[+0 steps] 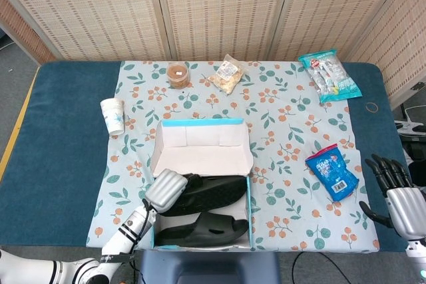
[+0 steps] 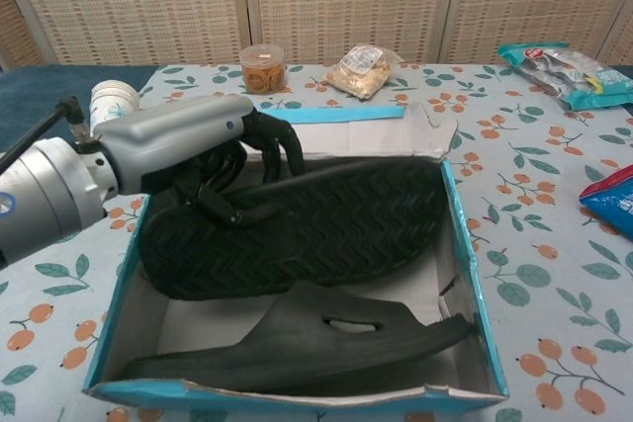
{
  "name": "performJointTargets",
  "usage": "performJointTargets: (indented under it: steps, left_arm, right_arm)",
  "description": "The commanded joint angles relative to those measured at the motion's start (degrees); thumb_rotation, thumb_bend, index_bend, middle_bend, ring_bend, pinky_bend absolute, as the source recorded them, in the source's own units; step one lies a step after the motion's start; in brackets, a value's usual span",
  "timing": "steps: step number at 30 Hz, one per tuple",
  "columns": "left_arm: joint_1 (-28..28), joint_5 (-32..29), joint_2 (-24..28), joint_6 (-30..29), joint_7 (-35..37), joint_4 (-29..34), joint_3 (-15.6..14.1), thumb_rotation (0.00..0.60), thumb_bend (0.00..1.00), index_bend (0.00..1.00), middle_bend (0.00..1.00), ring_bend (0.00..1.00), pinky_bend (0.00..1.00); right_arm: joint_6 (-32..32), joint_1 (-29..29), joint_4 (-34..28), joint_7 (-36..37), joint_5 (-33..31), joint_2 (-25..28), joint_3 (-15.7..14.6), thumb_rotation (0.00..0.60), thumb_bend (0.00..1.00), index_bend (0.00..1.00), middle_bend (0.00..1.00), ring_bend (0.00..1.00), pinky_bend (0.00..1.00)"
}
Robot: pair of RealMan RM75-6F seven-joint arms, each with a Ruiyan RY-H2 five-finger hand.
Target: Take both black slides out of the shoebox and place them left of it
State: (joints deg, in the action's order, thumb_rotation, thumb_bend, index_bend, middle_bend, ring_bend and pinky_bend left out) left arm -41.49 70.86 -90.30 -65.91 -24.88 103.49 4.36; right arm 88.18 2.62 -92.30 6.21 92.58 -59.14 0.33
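Left hand [image 2: 213, 160] is curling its fingers around the upper slide [image 2: 307, 224]; both slides are lying inside the shoebox [image 2: 473, 284], neither placed yet.

left hand [image 2: 213, 150] hides the tilted slide's [image 2: 316, 224] near end.

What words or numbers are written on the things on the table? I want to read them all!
None can be read.
Blue snack bag: white lettering, too small and blurred to read.
Clear teal-edged snack packet: printing too small to read.
Paper cup: a blue pattern, no legible words.
Jar with brown lid: small white label on the lid, too small to read.
Clear bag of snacks: white printed label, too small to read.
Shoebox and black slides: no writing shows.
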Motion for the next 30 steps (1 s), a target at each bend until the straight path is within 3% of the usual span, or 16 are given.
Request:
performJointTargets:
  steps: [1,11,20,26,30]
  left_arm:
    - [0.9,3.0,0.9,-1.1,4.4,-1.5,1.1,0.600,0.64,0.86,0.91,0.73,0.74]
    - [3.3,4.8,4.0,4.3,14.9,1.0,-3.7,0.600,0.63,0.84,0.89,0.71,0.73]
    - [5.6,16.1,1.1,-0.2,16.9,-3.2,-6.4,0.600,0.63,0.82,0.86,0.68,0.71]
    - [5.6,22.2,0.9,-3.3,17.7,-2.1,-5.7,0.600,0.63,0.82,0.86,0.68,0.71]
    - [4.7,20.7,1.7,-1.2,16.6,-1.9,-4.1,0.600,0.63,0.82,0.86,0.68,0.71]
  right_arm:
    - [0.0,0.0,-0.1,0.0,0.1,0.1,-0.1,0.600,0.19,0.00,0.00,0.00,0.00]
    - [0.6,-0.3,-0.2,0.3,1.1,0.3,-0.4,0.600,0.19,0.00,0.00,0.00,0.00]
    - [0.5,0.4,0.8,0.5,2.5,-0.7,-0.3,0.600,0.19,0.00,0.00,0.00,0.00]
    - [-1.7,1.4,0.8,-1.5,3.3,-1.7,-1.1,0.600,0.19,0.00,0.00,0.00,0.00]
    - [-2.0,2.0,1.2,-1.5,5.4,-2.2,-1.7,0.600,0.19,0.00,0.00,0.00,0.00]
